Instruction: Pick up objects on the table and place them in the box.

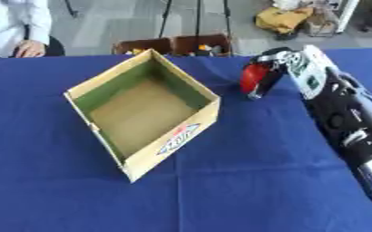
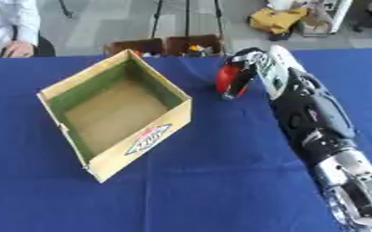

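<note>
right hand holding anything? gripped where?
Yes: the right hand is curled round a red object, which sits mostly inside the fingers, down at table level, right of the box. Left hand not in view.

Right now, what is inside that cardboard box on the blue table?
The cardboard box shows only its bare brown floor and greenish inner walls; nothing lies in it. The near wall hides a strip of floor. The right hand, beside it, is curled round a red object.
</note>
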Action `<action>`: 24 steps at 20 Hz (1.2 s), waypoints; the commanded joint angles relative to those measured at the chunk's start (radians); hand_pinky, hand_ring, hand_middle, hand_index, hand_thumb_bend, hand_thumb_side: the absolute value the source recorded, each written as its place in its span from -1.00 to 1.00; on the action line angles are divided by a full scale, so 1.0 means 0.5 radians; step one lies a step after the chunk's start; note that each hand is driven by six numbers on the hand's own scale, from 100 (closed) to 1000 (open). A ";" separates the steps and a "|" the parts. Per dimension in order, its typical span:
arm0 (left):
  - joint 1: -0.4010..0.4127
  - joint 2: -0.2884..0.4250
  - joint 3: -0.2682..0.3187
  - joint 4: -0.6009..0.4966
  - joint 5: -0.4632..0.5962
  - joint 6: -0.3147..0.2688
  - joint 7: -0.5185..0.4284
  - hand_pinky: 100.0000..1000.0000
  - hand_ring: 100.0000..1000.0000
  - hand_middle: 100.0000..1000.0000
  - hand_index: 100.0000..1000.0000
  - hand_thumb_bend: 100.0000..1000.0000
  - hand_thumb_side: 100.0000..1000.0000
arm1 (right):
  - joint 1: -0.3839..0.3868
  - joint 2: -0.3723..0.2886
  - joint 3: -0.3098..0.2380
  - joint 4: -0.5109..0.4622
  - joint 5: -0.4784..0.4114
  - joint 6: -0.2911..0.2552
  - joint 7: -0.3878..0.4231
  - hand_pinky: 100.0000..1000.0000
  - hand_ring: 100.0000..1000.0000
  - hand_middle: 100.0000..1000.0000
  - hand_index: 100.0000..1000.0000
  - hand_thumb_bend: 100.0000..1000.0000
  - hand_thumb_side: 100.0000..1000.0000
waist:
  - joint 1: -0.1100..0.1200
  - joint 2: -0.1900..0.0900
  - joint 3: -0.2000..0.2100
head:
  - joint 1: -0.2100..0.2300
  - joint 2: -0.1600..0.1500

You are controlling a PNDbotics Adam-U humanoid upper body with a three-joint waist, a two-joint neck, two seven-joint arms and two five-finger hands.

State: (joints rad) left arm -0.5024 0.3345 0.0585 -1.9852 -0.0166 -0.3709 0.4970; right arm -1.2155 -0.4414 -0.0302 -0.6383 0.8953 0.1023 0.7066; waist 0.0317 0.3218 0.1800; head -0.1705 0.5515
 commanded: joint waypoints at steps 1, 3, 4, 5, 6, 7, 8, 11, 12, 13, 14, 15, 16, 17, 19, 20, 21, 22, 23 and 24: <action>-0.026 0.033 0.003 -0.030 -0.004 0.003 0.008 0.36 0.65 0.59 0.68 -1.00 0.98 | -0.050 -0.012 0.007 -0.031 -0.043 0.014 -0.017 0.04 0.34 0.59 0.92 -1.00 -1.00 | 0.010 -0.001 0.001 | -0.005 -0.018; -0.026 0.034 0.003 -0.030 -0.006 0.003 0.008 0.37 0.65 0.59 0.68 -1.00 0.98 | -0.050 -0.015 0.011 -0.041 -0.040 0.019 -0.047 0.01 0.33 0.57 0.90 -1.00 -1.00 | 0.011 -0.002 0.000 | -0.004 -0.018; -0.026 0.034 0.003 -0.030 -0.006 0.002 0.008 0.37 0.65 0.59 0.68 -1.00 0.98 | -0.049 -0.017 0.011 -0.047 -0.034 0.023 -0.073 -0.01 0.32 0.56 0.88 -1.00 -1.00 | 0.011 -0.002 0.000 | -0.004 -0.018; -0.026 0.034 0.003 -0.030 -0.006 0.002 0.008 0.37 0.65 0.59 0.68 -1.00 0.98 | -0.049 -0.019 0.012 -0.055 -0.025 0.027 -0.104 -0.02 0.31 0.55 0.87 -1.00 -1.00 | 0.011 -0.003 -0.001 | -0.004 -0.018; -0.026 0.033 0.003 -0.030 -0.006 0.002 0.008 0.38 0.65 0.59 0.68 -1.00 0.98 | -0.048 -0.021 0.013 -0.063 -0.015 0.030 -0.137 -0.04 0.30 0.53 0.85 -1.00 -1.00 | 0.011 -0.003 -0.002 | -0.004 -0.018; -0.026 0.033 0.003 -0.030 -0.005 0.002 0.008 0.38 0.66 0.59 0.68 -1.00 0.98 | -0.047 -0.022 0.014 -0.072 -0.004 0.034 -0.172 -0.05 0.29 0.52 0.83 -1.00 -1.00 | 0.011 -0.003 -0.003 | -0.003 -0.018; -0.026 0.032 0.003 -0.030 -0.005 0.001 0.009 0.38 0.65 0.59 0.68 -1.00 0.98 | -0.046 -0.024 0.016 -0.084 0.004 0.033 -0.206 -0.06 0.28 0.51 0.82 -1.00 -1.00 | 0.011 -0.004 -0.004 | -0.002 -0.017; -0.028 0.033 0.004 -0.030 -0.004 -0.002 0.009 0.39 0.66 0.59 0.68 -1.00 0.98 | -0.047 -0.027 0.010 -0.123 0.007 0.037 -0.297 -0.09 0.25 0.48 0.80 -1.00 -1.00 | 0.012 -0.008 -0.011 | 0.000 -0.013; -0.028 0.033 0.004 -0.030 -0.004 -0.002 0.009 0.39 0.65 0.59 0.68 -1.00 0.98 | -0.049 -0.028 0.008 -0.137 0.003 0.040 -0.321 -0.09 0.24 0.48 0.80 -1.00 -1.00 | 0.011 -0.008 -0.013 | 0.001 -0.013; -0.028 0.033 0.004 -0.030 -0.003 -0.002 0.010 0.39 0.65 0.59 0.68 -1.00 0.98 | -0.050 -0.030 0.006 -0.153 -0.005 0.040 -0.340 -0.10 0.24 0.47 0.80 -1.00 -1.00 | 0.011 -0.010 -0.014 | 0.002 -0.012; -0.027 0.033 0.004 -0.030 -0.003 -0.003 0.010 0.39 0.65 0.59 0.68 -1.00 0.98 | -0.051 -0.034 0.007 -0.174 -0.014 0.039 -0.358 -0.10 0.23 0.46 0.79 -1.00 -1.00 | 0.011 -0.011 -0.016 | 0.004 -0.011; -0.028 0.034 0.004 -0.030 -0.003 -0.004 0.009 0.39 0.65 0.59 0.68 -1.00 0.98 | -0.053 -0.037 0.009 -0.198 -0.024 0.038 -0.370 -0.10 0.22 0.46 0.79 -1.00 -1.00 | 0.011 -0.013 -0.016 | 0.005 -0.010; -0.030 0.035 0.004 -0.030 -0.003 -0.005 0.009 0.39 0.65 0.59 0.68 -1.00 0.98 | -0.054 -0.042 0.013 -0.226 -0.034 0.036 -0.380 -0.10 0.21 0.46 0.79 -1.00 -1.00 | 0.010 -0.015 -0.017 | 0.006 -0.009; -0.031 0.035 0.005 -0.030 -0.003 -0.005 0.010 0.39 0.65 0.59 0.68 -1.00 0.98 | -0.055 -0.048 0.018 -0.255 -0.042 0.037 -0.387 -0.10 0.20 0.46 0.78 -1.00 -1.00 | 0.010 -0.018 -0.018 | 0.007 -0.009; -0.031 0.037 0.005 -0.030 -0.003 -0.006 0.009 0.39 0.65 0.59 0.68 -1.00 0.98 | -0.058 -0.059 0.028 -0.323 -0.053 0.045 -0.400 -0.11 0.20 0.45 0.78 -1.00 -1.00 | 0.010 -0.023 -0.019 | 0.008 -0.009; -0.031 0.037 0.005 -0.030 -0.002 -0.006 0.009 0.39 0.65 0.59 0.68 -1.00 0.98 | -0.059 -0.065 0.035 -0.365 -0.061 0.046 -0.403 -0.10 0.19 0.45 0.77 -1.00 -1.00 | 0.010 -0.025 -0.020 | 0.008 -0.010; -0.032 0.037 0.006 -0.030 -0.002 -0.007 0.010 0.39 0.65 0.59 0.68 -1.00 0.97 | -0.060 -0.071 0.042 -0.411 -0.070 0.045 -0.407 -0.10 0.19 0.45 0.77 -1.00 -1.00 | 0.009 -0.028 -0.020 | 0.009 -0.009; -0.032 0.037 0.006 -0.030 -0.002 -0.007 0.010 0.39 0.65 0.59 0.68 -1.00 0.97 | -0.060 -0.077 0.049 -0.459 -0.081 0.045 -0.410 -0.10 0.19 0.44 0.76 -1.00 -1.00 | 0.009 -0.030 -0.021 | 0.011 -0.009; -0.033 0.038 0.006 -0.030 -0.001 -0.008 0.009 0.39 0.65 0.59 0.68 -1.00 0.97 | -0.059 -0.082 0.059 -0.511 -0.091 0.047 -0.413 -0.10 0.18 0.44 0.76 -1.00 -1.00 | 0.008 -0.032 -0.021 | 0.011 -0.009; -0.034 0.037 0.005 -0.030 -0.001 -0.008 0.009 0.39 0.65 0.59 0.68 -1.00 0.97 | -0.059 -0.086 0.071 -0.568 -0.105 0.047 -0.414 -0.10 0.18 0.45 0.76 -1.00 -1.00 | 0.008 -0.034 -0.022 | 0.012 -0.009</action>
State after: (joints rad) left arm -0.5042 0.3344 0.0585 -1.9852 -0.0173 -0.3722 0.4999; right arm -1.2159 -0.4532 0.0010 -0.8700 0.8596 0.1252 0.5062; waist 0.0317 0.3218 0.1689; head -0.1682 0.5517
